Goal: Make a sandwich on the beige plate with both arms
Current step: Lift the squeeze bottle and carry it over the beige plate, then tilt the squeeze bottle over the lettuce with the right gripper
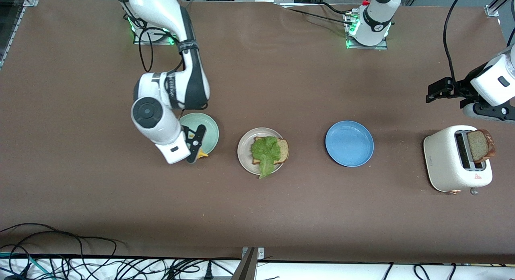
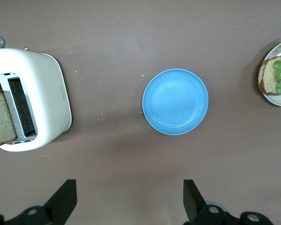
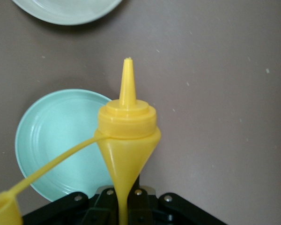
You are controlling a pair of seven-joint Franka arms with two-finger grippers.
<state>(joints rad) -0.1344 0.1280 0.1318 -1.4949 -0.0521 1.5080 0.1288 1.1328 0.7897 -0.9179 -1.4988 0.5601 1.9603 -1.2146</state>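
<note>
On the brown counter (image 1: 281,215) the beige plate (image 1: 244,151) sits between a mint-green plate (image 1: 209,127) and a blue plate (image 1: 349,143), carrying one bread slice (image 1: 284,150) mostly covered by a lettuce leaf (image 1: 266,153) whose tip droops over the rim toward the front camera. The right gripper (image 1: 196,149) hangs over the edge of the mint-green plate, fingers clamped on a yellow squeeze bottle (image 3: 127,140); in the front view the arm hides nearly all of the bottle, and in the right wrist view its body is squeezed thin and cut off at the fingers, cap (image 3: 1,210) dangling on its strap. The left gripper (image 2: 129,199) hovers over bare counter near the toaster (image 1: 444,161), fingers (image 2: 65,197) spread wide and holding nothing, their bases cut off. A second bread slice (image 1: 479,145) stands partly sunk in the toaster slot
</note>
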